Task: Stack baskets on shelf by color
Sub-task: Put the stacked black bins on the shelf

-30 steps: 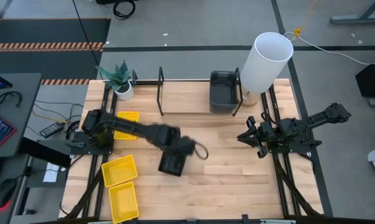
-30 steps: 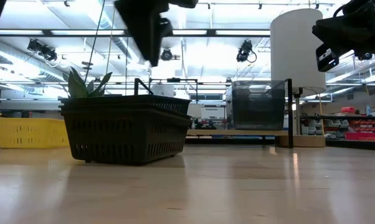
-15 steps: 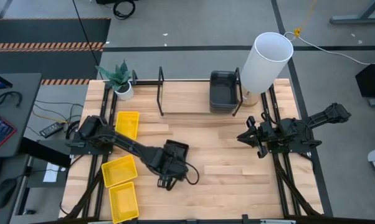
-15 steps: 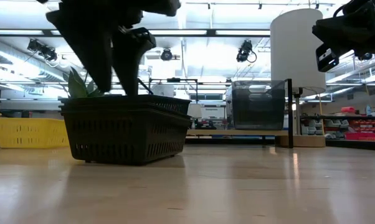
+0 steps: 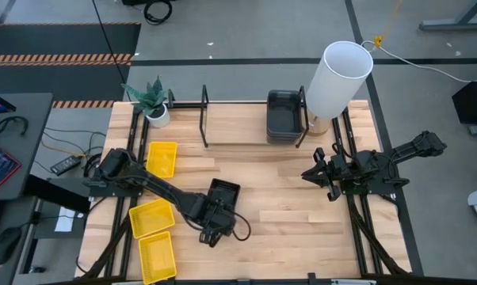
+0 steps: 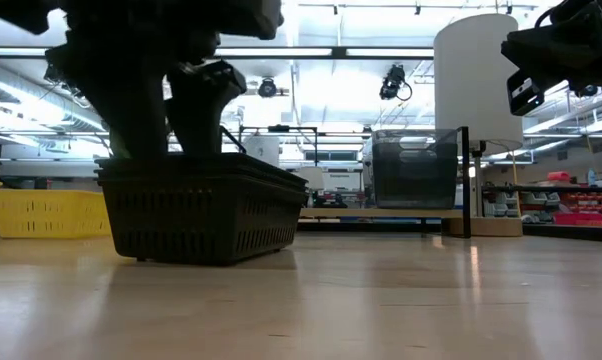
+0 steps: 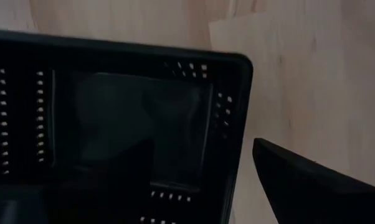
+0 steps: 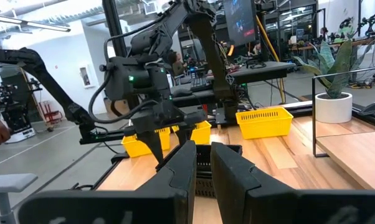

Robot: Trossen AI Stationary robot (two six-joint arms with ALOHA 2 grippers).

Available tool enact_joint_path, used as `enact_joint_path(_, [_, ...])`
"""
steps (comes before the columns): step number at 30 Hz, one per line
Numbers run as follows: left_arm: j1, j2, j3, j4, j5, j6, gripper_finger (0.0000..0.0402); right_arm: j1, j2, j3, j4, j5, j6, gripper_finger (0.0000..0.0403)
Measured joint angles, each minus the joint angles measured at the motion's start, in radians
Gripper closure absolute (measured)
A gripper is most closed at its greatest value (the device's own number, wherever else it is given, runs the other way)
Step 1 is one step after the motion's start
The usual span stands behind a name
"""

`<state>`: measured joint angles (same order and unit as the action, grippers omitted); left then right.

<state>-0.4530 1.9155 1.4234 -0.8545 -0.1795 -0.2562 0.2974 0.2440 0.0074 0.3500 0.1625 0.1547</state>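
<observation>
The black mesh baskets (image 5: 225, 194) sit nested in one stack on the table's middle, standing on their base in the low view (image 6: 201, 205). My left gripper (image 5: 212, 228) is open over the stack's near end. One finger (image 7: 306, 183) stands outside the rim (image 7: 242, 124) near a corner; wood shows between them. The other finger is lost in the dark inside. Three yellow baskets (image 5: 162, 158) (image 5: 152, 216) (image 5: 157, 255) lie apart on the table's left. The dark grey baskets (image 5: 284, 116) rest stacked on the shelf (image 5: 246, 143). My right gripper (image 5: 319, 172) waits shut at the table's right.
A tall white cylinder (image 5: 339, 77) stands at the shelf's right end. A potted plant (image 5: 151, 101) sits at the far left corner. Bare wood lies between the black stack and the right arm, and in the shelf's middle and left.
My left gripper has swung from above the black stack toward the table's near edge and come down, until its fingers reach the stack's rim at the near end. The black baskets have stayed in place.
</observation>
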Motion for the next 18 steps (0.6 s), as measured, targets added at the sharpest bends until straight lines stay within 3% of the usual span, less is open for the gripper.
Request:
enact_joint_path(10, [0.000,0.000,-0.043,0.029,-0.001,-0.029,0.0187,0.000,0.000,0.000,0.000,0.000,0.000,0.0347])
enact_joint_path(18, [0.002,0.000,-0.043,0.018,0.000,-0.045,0.0308,0.000,0.000,0.000,0.000,0.000,0.000,0.0347])
